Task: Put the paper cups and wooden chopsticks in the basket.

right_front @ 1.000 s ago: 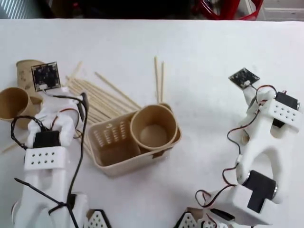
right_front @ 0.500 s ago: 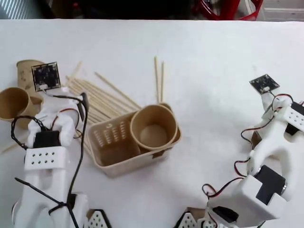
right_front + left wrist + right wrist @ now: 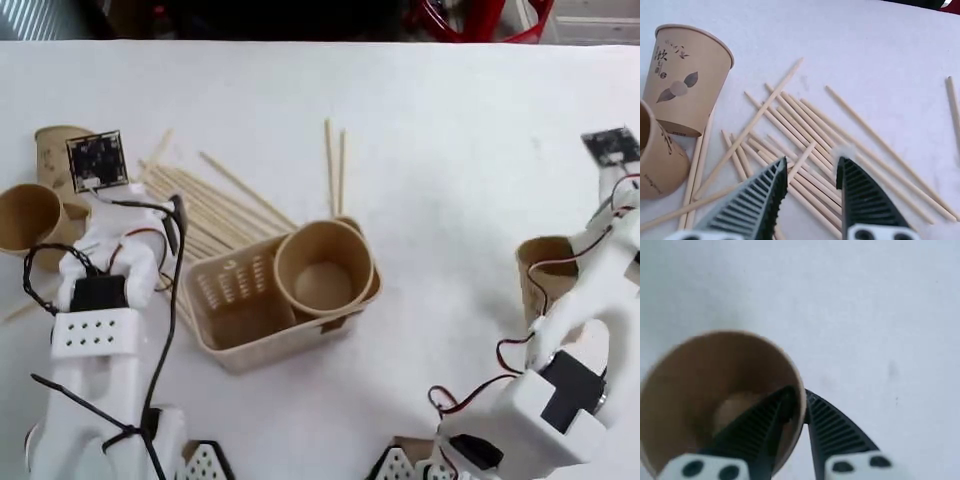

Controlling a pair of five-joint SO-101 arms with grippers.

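Note:
My left gripper [image 3: 811,165] is open, hanging over a loose heap of wooden chopsticks [image 3: 805,135] with nothing between its fingers. Two paper cups [image 3: 685,80] [image 3: 655,155] are beside the heap. In the high view the beige basket [image 3: 250,340] sits mid-table with one paper cup [image 3: 322,268] inside it, the chopsticks [image 3: 215,205] fanned out behind it. My right gripper [image 3: 799,399] is shut on the rim of another paper cup [image 3: 715,390], one finger inside and one outside. That cup [image 3: 545,268] sits at the right, far from the basket.
Two chopsticks [image 3: 335,165] lie apart from the heap, just behind the basket. The left arm [image 3: 95,300] stands close to the basket's left side. Bare white table [image 3: 450,150] stretches between the basket and the right arm.
The right arm has swung toward the table's right edge, and the paper cup in its gripper has come into sight beneath it. The left arm has not moved.

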